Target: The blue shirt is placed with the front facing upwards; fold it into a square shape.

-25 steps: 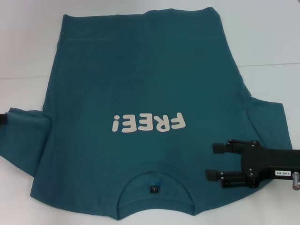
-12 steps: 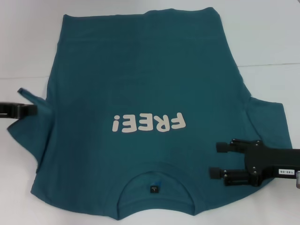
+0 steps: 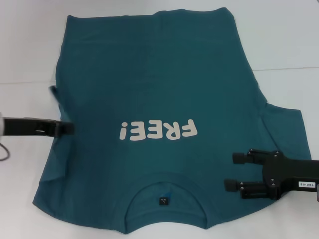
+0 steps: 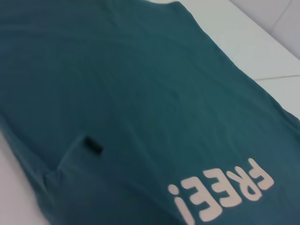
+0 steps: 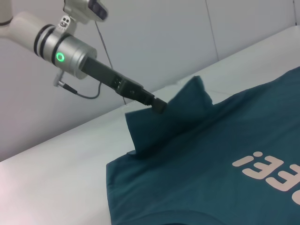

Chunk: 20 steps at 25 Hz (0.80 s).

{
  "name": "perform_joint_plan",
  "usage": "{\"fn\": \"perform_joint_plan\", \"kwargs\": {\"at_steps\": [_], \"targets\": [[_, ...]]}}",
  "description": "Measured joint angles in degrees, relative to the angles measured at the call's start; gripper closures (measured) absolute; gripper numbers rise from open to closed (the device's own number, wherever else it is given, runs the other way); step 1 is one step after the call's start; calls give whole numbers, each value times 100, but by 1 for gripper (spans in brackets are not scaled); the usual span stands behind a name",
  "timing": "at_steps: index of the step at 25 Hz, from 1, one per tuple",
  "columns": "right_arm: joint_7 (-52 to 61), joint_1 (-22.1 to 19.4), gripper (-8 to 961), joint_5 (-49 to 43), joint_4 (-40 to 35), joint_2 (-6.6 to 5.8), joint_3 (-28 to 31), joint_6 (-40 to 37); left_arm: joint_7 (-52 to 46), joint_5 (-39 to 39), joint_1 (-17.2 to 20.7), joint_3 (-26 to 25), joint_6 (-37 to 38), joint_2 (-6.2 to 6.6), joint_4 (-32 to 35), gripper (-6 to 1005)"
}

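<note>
The blue shirt [image 3: 149, 84] lies front up on the white table, its off-white "FREE!" lettering [image 3: 157, 131] upside down to me and its neckline [image 3: 164, 199] at the near edge. My left gripper [image 3: 70, 128] is shut on the shirt's left sleeve [image 5: 183, 108], which it holds raised and drawn in over the left side of the shirt body. The left wrist view shows a dark fingertip [image 4: 93, 144] pinching the cloth. My right gripper [image 3: 230, 171] is open, its fingers pointing left above the shirt's right shoulder. The right sleeve [image 3: 284, 129] lies flat.
The white table [image 3: 279, 40] surrounds the shirt, with a seam line crossing it at the far right. A thin cable [image 3: 3, 152] hangs by my left arm at the left edge. A pale wall stands behind the table in the right wrist view.
My left gripper has travelled right, in from the left edge, carrying the left sleeve over the shirt body. My right gripper has drifted slightly right and nearer.
</note>
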Motion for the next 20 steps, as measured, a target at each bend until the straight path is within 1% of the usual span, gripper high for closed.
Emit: {"fn": "perform_joint_plan", "kwargs": {"at_steps": [6,10,12,14,15,16,17,20], "targets": [[0,-1,28,-10,0,-1,-20,3,0,15,-83,45,-242,-181,-175,881],[48,-19,28,-2,0,0,10,5,9,-8,-33,7,-378,-200,-128,833],[218,-27,28,22,-4,-9,78,8,202,-169,53,-62,-399,-221,-18,793],[487,-20,28,32,-55,-20,273,16,908,-734,239,-142,-403,-294,132,752],[652,-10,28,36,-109,-34,417,22,1396,-1151,352,-145,-368,-325,141,732],[824,1,28,37,-172,-45,544,21,1982,-1704,479,-135,-306,-336,75,712],[1023,6,28,40,-243,-66,663,14,2365,-2077,549,-127,-254,-337,1,692],[1720,-3,28,108,-481,-162,912,-76,4051,-3189,724,-144,166,-306,-661,631]]}}
